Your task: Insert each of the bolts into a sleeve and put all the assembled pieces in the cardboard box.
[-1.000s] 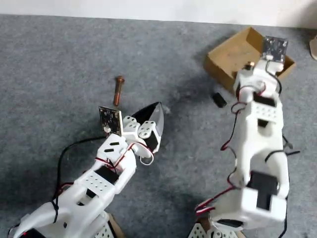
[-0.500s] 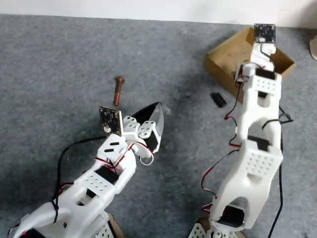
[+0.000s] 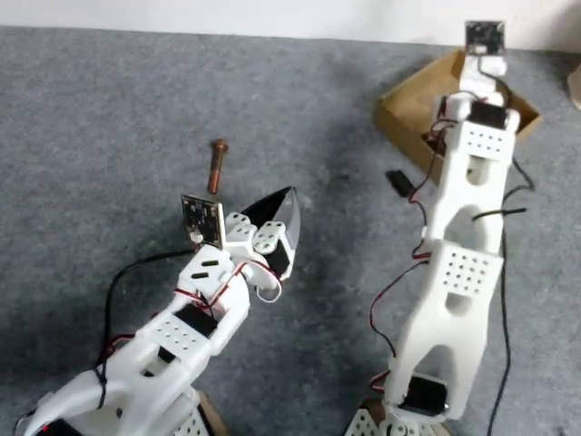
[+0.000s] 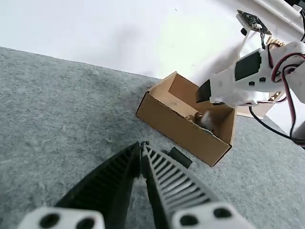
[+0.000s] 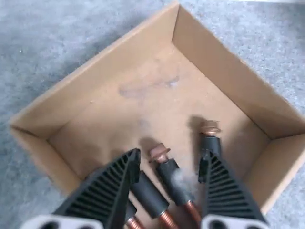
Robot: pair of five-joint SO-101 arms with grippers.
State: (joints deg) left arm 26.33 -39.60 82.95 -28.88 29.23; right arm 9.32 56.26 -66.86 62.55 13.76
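- The cardboard box (image 5: pixel 95 86) sits open on the grey worktop (image 5: pixel 43 28), its floor bare and scuffed towards the far corner.
- The black, ribbed jaws stand wide apart above the box's near corner, with nothing between their faces.
- One sleeved bolt (image 5: pixel 172 183) lies on the box floor between the jaws, copper head pointing into the box.
- A second sleeved bolt (image 5: pixel 210 142) lies just beside one jaw, partly hidden by it.
- A further black sleeve (image 5: pixel 148 193) lies alongside, partly under the other jaw.

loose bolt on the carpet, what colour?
Copper-brown; the loose bolt shows best in the high view.
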